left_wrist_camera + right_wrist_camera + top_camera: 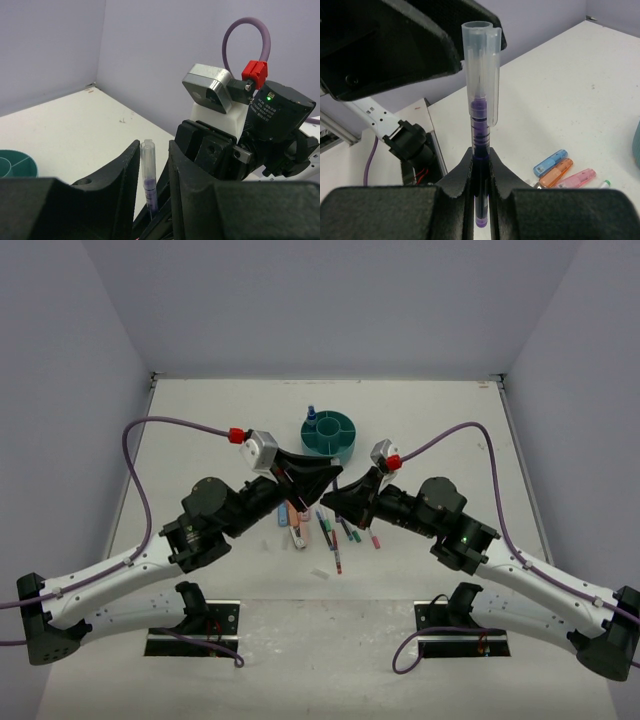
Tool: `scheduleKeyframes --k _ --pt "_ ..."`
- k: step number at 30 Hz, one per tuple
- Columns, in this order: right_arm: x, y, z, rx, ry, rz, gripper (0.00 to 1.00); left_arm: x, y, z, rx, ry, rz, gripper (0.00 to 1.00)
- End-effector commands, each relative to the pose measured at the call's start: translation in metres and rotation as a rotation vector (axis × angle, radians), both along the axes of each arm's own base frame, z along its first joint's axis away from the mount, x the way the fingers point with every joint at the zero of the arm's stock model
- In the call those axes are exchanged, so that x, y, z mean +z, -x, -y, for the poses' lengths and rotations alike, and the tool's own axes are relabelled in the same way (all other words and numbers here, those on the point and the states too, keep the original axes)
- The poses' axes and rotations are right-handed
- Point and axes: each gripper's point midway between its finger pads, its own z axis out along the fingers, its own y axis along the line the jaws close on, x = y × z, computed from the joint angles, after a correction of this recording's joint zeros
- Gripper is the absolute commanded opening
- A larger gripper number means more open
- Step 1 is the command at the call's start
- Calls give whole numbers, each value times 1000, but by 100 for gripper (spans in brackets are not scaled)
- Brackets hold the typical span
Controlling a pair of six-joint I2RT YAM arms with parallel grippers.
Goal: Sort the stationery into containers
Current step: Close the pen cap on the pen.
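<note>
Right wrist view has my right tool pinching a purple pen low on its barrel. The fingers press against it on both sides, and the pen stands upright out of the grip. A clear cap sits on the pen's upper end.

From the left wrist, my left tool is spread around that cap. The cap stands between the two fingers, close to one and with a visible gap to the other, so I am not gripping it.

Seen from the top, both tools meet above the middle of the tabletop, over a scatter of loose pens. A blue marker, an orange marker and a pink marker lie side by side on the tabletop below the held pen. The teal organiser stands just beyond the two tools, toward the far edge of the tabletop.
</note>
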Motion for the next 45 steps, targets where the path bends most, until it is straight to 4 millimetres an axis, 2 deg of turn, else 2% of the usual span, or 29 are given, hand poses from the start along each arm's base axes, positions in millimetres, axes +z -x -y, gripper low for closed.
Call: scheduleKeyframes --k 1,7,10,14,21,27,31,36,38,43,45 --pt "21 8 -1 42 -24 55 0 17 -2 -1 17 -2 38 24" --pt "26 10 1 53 -28 64 0 17 2 2 -10 2 37 14" --pt "28 10 1 52 -31 68 0 11 3 4 -19 -5 29 11" --pt "31 9 3 38 -35 73 0 1 2 5 -21 -8 9 1" --pt "37 9 9 20 -62 88 0 -14 -2 1 10 -9 -24 0" --pt "64 15 16 16 -179 162 0 -32 -7 -4 45 45 -100 0" --pt "84 15 18 9 -260 208 0 -34 -6 -6 44 114 -145 0" --pt "95 14 6 47 -233 223 0 -41 -5 2 19 70 -158 0" --pt "100 13 8 36 -242 235 0 -43 -6 2 24 57 -159 0" --pt "119 9 14 -3 -259 274 0 -63 -11 1 55 11 -185 0" --pt "137 8 18 -23 -261 295 0 -73 -12 5 51 -25 -190 0"
